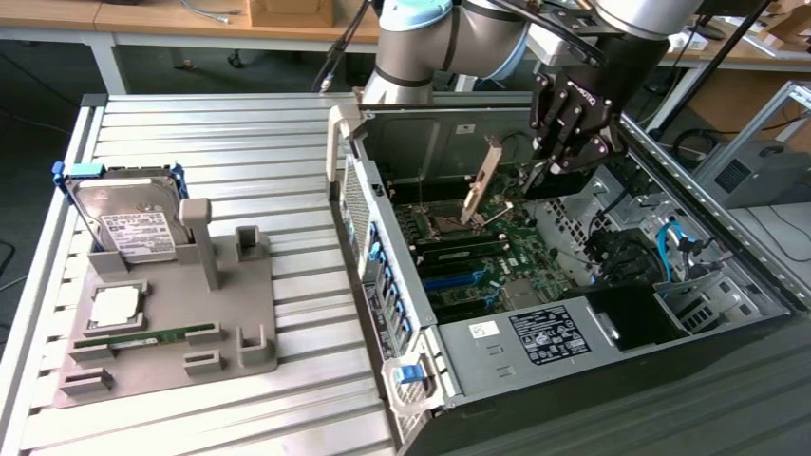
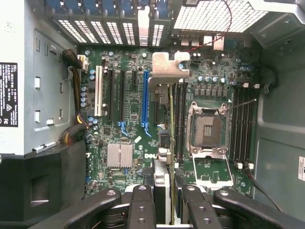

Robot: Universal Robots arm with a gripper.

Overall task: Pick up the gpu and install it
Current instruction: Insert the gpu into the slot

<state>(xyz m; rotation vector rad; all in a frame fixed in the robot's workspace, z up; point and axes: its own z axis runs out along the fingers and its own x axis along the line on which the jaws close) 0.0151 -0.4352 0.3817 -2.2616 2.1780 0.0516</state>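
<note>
Wrist view: gpu (image 2: pixel 166 76) in hand (image 2: pixel 167 202) (edge-on)

Slatted table (image 1: pixel 216 142) bears grey fixture (image 1: pixel 171 318) and computer case (image 1: pixel 443 142).

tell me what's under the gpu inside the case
The gpu, held in the end effector, hangs over the motherboard beside the blue slot. The strip directly beneath the card is covered.

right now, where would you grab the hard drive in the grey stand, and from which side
Probably the free top edge of the hard drive, pinching its flat faces from above: it stands leaning in the grey stand, foot slotted in, blue rails at its sides.
</note>
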